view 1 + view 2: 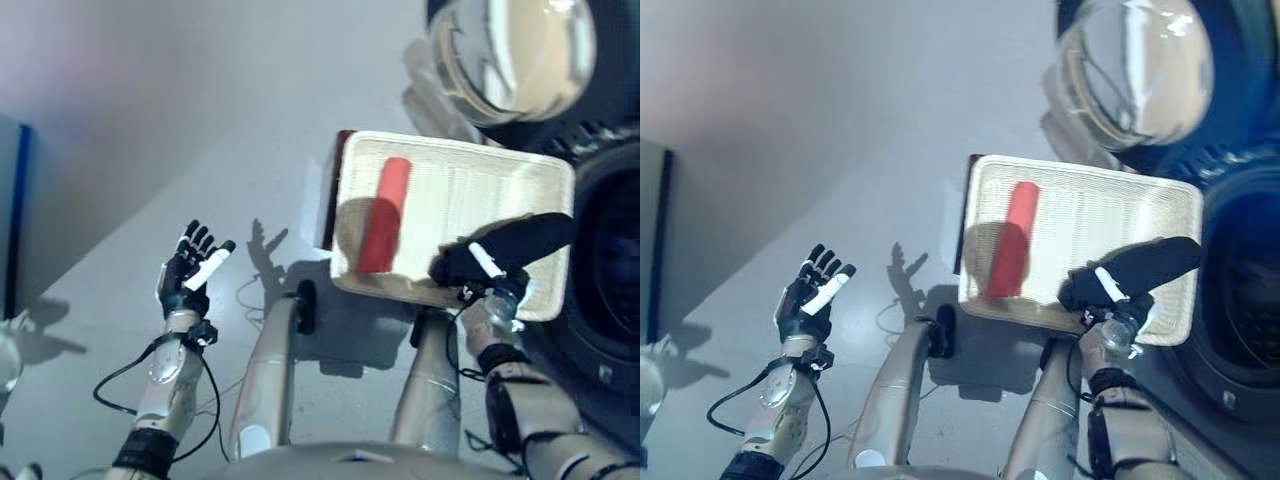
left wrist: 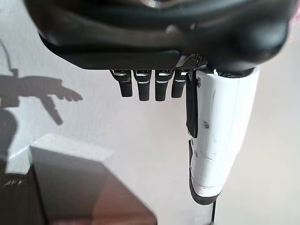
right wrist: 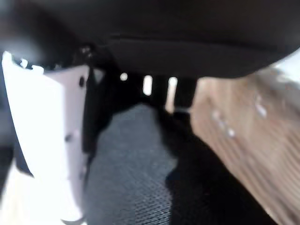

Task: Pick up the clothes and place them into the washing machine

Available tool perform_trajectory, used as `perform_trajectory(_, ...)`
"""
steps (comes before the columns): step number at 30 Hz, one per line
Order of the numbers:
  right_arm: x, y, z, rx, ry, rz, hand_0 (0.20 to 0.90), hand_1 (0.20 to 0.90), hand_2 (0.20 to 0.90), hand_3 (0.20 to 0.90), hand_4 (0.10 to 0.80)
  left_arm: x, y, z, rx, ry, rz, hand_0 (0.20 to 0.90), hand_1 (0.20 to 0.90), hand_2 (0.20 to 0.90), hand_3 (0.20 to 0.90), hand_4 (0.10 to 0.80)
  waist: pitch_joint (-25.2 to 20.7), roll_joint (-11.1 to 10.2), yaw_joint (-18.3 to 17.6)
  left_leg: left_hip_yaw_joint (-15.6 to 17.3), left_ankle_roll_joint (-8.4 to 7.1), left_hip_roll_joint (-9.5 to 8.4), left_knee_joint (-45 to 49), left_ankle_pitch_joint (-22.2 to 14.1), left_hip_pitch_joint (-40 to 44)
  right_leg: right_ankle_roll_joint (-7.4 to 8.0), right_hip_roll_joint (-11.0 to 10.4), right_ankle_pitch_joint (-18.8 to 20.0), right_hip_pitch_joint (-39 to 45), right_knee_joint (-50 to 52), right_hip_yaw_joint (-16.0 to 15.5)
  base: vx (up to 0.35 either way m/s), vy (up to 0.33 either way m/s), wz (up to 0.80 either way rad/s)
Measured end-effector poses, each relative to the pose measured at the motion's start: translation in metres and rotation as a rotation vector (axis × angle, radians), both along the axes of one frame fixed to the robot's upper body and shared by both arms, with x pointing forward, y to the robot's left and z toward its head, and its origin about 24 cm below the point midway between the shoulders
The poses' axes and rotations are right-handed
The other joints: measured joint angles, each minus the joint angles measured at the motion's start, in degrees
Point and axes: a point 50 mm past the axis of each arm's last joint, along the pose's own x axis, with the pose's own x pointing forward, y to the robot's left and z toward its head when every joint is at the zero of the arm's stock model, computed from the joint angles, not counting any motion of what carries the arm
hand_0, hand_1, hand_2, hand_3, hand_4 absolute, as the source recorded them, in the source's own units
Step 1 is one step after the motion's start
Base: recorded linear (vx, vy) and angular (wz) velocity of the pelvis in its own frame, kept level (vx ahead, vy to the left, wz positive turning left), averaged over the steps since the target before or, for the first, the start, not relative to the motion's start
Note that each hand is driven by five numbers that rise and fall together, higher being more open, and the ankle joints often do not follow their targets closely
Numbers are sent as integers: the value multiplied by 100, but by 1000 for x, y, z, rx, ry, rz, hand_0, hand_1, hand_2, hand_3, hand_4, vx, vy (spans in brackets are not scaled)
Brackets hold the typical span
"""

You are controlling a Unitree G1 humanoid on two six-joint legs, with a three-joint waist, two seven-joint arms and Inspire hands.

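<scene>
The right hand is curled round a dark garment at the near edge of the white basket. The dark knit cloth trails away toward the washing machine. A red roll lies lengthwise in the basket. The left hand hangs spread and empty above the floor.

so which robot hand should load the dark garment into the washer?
Right. The right robot hand already grips the dark garment over the basket, beside the washing machine drum. The left robot hand hangs open and empty over the floor, farther away.
</scene>
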Motion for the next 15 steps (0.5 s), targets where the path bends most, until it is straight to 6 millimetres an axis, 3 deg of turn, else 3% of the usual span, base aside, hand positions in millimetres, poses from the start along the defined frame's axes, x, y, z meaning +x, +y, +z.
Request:
perform_trajectory(6,6,-13,29,25,-219,-134,200,200,200,200,300,0,1,-2,-9,1,11,900,900,900,900,800,226,-131,-108,76,-137,152,-272,56,262,-98,127,62,10,-46,11,10,-33,-17)
perform_trajectory(12,20,-37,64,195,-426,-384,200,200,200,200,300,-2,-2,-4,-28,4,11,900,900,900,900,800,365,40,-13,60,-256,141,-628,210,484,-218,124,37,39,-30,-40,-8,-8,-1)
perform_trajectory(13,20,-44,68,235,-449,-435,200,200,200,200,300,-2,-4,-4,-33,0,3,900,900,900,900,800,370,65,98,34,-341,114,-726,262,570,-200,105,44,57,27,-39,27,15,4)
perform_trajectory(15,20,-55,77,294,-493,-507,200,200,200,200,300,-1,-7,-4,-39,-4,-17,900,900,900,900,800,363,116,95,7,-365,16,-847,323,600,-215,12,5,-8,142,-29,-75,22,20)
